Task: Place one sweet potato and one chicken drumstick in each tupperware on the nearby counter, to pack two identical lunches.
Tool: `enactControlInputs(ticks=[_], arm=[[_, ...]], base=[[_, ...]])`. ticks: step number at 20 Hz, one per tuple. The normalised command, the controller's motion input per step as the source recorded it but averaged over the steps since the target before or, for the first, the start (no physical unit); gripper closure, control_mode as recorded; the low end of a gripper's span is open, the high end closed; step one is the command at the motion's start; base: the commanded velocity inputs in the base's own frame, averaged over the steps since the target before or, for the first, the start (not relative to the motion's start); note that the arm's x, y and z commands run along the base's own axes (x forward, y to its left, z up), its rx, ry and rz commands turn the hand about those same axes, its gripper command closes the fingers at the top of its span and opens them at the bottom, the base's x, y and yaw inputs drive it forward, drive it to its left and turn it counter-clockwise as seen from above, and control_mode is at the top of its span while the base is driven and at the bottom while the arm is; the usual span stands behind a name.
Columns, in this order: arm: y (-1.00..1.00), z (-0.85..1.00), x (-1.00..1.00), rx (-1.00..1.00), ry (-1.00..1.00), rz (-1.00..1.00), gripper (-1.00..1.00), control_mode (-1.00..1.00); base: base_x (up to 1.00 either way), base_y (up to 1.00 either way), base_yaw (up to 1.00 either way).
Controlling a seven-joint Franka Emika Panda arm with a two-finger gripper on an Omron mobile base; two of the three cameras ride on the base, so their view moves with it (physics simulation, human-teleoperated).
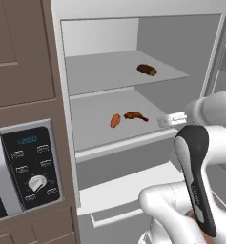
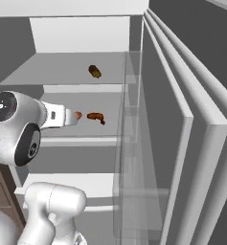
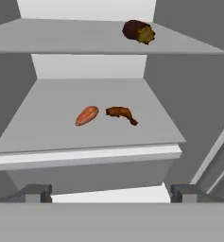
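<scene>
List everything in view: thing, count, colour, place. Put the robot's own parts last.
Sweet potato: one, orange-pink, on the lower fridge shelf, left of the drumstick and apart from it.
Chicken drumstick: one, brown, on the same shelf, right of the sweet potato.
Dark brown food item: one, on the upper shelf toward the right; potato-like, with a yellow end.
Fridge shelves: two with food on them, light grey, in the open fridge.
Fridge door: one, grey, open at the right.
Microwave panel: one, black with a white dial, set in brown cabinetry left of the fridge.
Gripper: one, dark fingertips, open, in front of the lower shelf, holding nothing.
</scene>
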Motion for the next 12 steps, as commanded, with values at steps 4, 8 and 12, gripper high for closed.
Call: enactControlInputs(ticks=[4,8,12], arm=[[0.01,0.53,0.35,0.0,-0.08,0.0,-1.0,-1.0],[0.0,0.56,0.57,0.0,0.0,0.0,-1.0,-1.0],[0.0,0.6,0.67,0.0,0.0,0.0,-1.0,-1.0]], base=[[0.0,0.0,0.0],[0.0,0.0,0.0],[0.0,0.0,0.0]])
